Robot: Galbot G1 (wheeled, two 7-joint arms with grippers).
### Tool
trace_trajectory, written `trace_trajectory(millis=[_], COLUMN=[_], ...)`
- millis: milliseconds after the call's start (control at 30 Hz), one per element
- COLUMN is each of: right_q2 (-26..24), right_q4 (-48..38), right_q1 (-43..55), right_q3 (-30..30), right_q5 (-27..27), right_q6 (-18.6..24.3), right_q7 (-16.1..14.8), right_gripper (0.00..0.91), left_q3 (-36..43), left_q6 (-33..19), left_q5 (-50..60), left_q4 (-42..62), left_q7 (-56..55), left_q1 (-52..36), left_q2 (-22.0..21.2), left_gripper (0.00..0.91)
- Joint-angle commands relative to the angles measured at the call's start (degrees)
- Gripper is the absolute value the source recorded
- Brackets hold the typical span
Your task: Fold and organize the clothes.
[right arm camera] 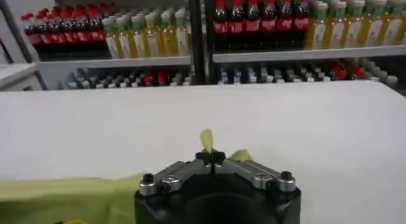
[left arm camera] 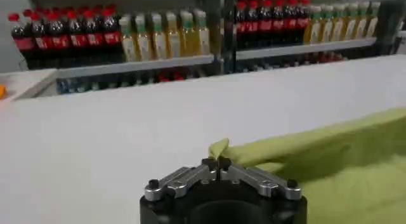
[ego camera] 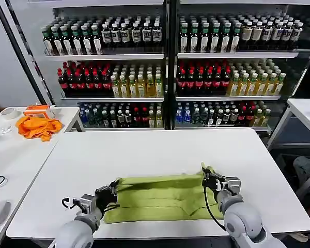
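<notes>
Lime-green cotton, the T-shirt (ego camera: pixel 163 199) lies folded into a wide band across the near half of the white table (ego camera: pixel 155 155), close to the front edge. The left gripper (ego camera: pixel 109 192) sits at the shirt's left end with its fingers pinched together on a corner of the cloth; its wrist camera shows a small peak of fabric (left arm camera: pixel 219 148) standing up just past the closed tips (left arm camera: pixel 216 163). The right gripper (ego camera: pixel 209 178) is at the far right corner, likewise clamped on the cloth, a little tuft of green (right arm camera: pixel 207 139) poking up between its tips. Behind the table stand shelves of bottled drinks (ego camera: pixel 165 72), and an orange cloth (ego camera: pixel 37 126) rests on a side table to the left.
</notes>
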Motion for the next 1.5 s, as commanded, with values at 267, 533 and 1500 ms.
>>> trace_trajectory(millis=[267, 533, 1500], right_q2=[0.52, 1.61, 4.03], right_q4=[1.41, 0.01, 7.67], right_q1=[-3.52, -3.80, -16.71], right_q3=[0.59, 0.22, 5.18], right_q5=[-0.84, -5.98, -18.01], right_q6=[-0.40, -0.52, 3.26], right_q7=[0.67, -0.81, -4.99], right_gripper=[0.000, 0.907, 0.907], left_q3=[-0.53, -0.43, -2.27], left_q6=[-0.14, 0.28, -5.13], left_q5=[2.11, 3.47, 6.26], left_q4=[-0.73, -0.33, -0.82], left_q7=[0.14, 0.14, -6.94], left_q1=[3.04, 2.91, 9.33], left_q2=[-0.80, -1.75, -13.85], left_gripper=[0.020, 0.907, 0.584])
